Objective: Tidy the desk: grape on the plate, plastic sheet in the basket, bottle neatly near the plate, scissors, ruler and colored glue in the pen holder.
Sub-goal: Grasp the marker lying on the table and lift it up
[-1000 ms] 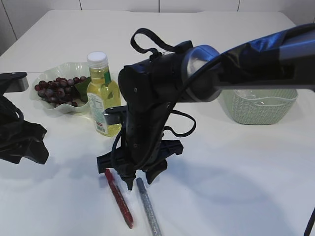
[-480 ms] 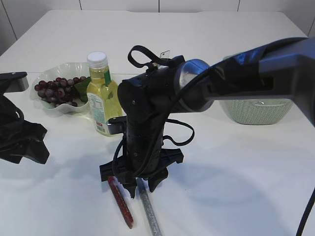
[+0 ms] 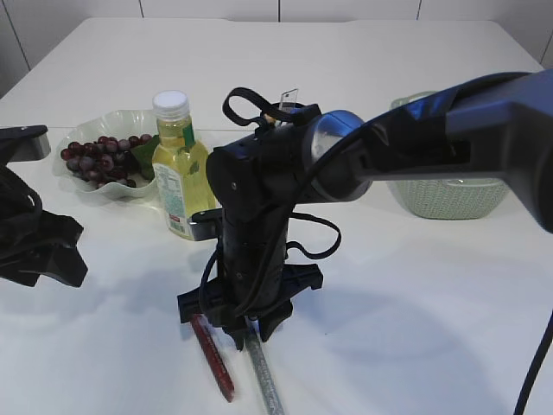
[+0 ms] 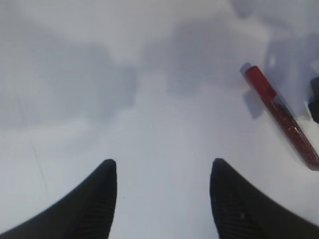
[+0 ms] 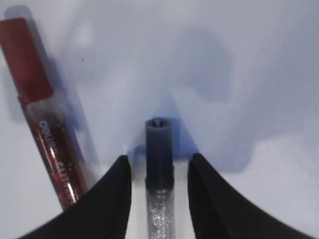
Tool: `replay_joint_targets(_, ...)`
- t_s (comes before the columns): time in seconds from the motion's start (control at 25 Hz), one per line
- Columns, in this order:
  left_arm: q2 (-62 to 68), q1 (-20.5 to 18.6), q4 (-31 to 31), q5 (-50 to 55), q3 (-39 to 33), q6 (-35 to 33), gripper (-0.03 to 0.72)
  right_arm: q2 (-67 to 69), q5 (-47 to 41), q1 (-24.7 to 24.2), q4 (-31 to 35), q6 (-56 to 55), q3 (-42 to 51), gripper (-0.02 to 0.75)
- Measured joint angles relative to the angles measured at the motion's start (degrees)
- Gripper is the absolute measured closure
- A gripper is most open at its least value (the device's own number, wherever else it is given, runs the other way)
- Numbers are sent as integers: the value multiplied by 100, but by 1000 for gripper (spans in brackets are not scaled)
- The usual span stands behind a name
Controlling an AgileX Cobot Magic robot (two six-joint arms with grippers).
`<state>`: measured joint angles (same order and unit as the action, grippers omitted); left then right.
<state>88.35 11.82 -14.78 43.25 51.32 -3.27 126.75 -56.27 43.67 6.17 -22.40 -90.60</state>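
Note:
Two colored glue sticks lie at the table's front: a silver glitter one [image 3: 264, 382] and a red one [image 3: 213, 356]. My right gripper [image 3: 246, 331] is down over the silver glue's dark cap end. In the right wrist view its jaws [image 5: 159, 158] straddle the silver glue [image 5: 159, 209] with a narrow gap on each side, still open. The red glue [image 5: 45, 129] lies just left of them. My left gripper [image 4: 162, 164] hangs open over bare table, the red glue [image 4: 281, 114] off to its right. Grapes [image 3: 97, 158] are on the plate [image 3: 91, 121], and the bottle [image 3: 183, 169] stands beside it. Scissors and plastic sheet do not show; the pen holder's dark rim and the tip of the ruler in it show behind my right arm.
A green woven basket [image 3: 449, 194] stands at the back right, partly behind my right arm. My left arm [image 3: 34, 246] rests at the left edge of the table. White tabletop stretches to the right of the glue sticks.
My right gripper has come down over the silver glue, from just above its cap end to straddling it, and its jaws have narrowed a little. The left arm has not moved.

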Motion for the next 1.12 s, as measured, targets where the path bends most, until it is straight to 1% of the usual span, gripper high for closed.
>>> replay_joint_targets(0.12, 0, 0, 0, -8, 0, 0, 253, 0, 0, 0, 0, 0, 0, 517)
replay_joint_targets(0.2, 0, 0, -25, -14, 0, 0, 253, 0, 0, 0, -4, 0, 0, 559)
replay_joint_targets(0.28, 0, 0, -32, -14, 0, 0, 253, 0, 0, 0, -4, 13, 0, 580)
replay_joint_targets(0.52, 0, 0, -32, -14, 0, 0, 253, 0, 0, 0, -4, 173, 0, 596)
replay_joint_targets(0.88, 0, 0, -32, -22, 0, 0, 253, -47, -10, 0, -4, 344, 0, 598)
replay_joint_targets(1.0, 0, 0, -45, -53, 0, 0, 253, -154, -21, -11, 35, 415, 0, 599)
replay_joint_targets(1.12, 0, 0, -45, -73, 0, 0, 253, -254, -44, -91, 210, 623, 0, 599)
